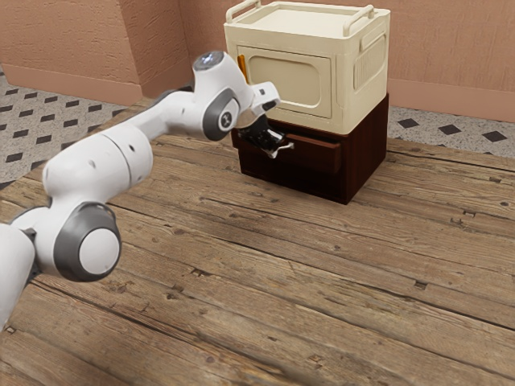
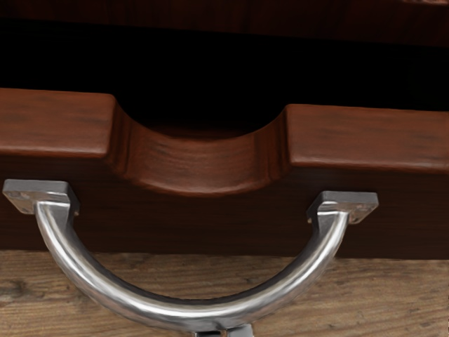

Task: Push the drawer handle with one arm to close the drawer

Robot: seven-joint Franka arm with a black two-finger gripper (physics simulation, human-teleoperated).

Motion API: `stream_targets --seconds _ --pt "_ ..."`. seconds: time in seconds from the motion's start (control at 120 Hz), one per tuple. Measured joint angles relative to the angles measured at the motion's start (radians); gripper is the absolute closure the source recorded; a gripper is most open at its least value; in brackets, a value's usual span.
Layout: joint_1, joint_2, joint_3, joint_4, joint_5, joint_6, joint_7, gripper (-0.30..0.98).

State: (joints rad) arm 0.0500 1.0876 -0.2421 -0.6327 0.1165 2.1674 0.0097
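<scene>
Hand (image 1: 275,146) by middle of handle (image 2: 168,309), likely to push drawer (image 2: 365,137) evenly inward; drawer stands out from cabinet (image 1: 366,153). Whether hand spread or closed: cannot tell.

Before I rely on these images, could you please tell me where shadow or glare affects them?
Wrist view: deep black behind the drawer front hides most of the interior, and bright highlights streak the metal handle. Exterior view: no harsh glare on the cream cabinet; the drawer unit below looks very dark.
</scene>
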Motion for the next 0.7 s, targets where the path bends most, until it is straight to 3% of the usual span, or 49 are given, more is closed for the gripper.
stream_targets --seconds 0.7 --pt "-0.007 0.042 -0.002 0.026 0.0 0.124 -0.006 0.79"
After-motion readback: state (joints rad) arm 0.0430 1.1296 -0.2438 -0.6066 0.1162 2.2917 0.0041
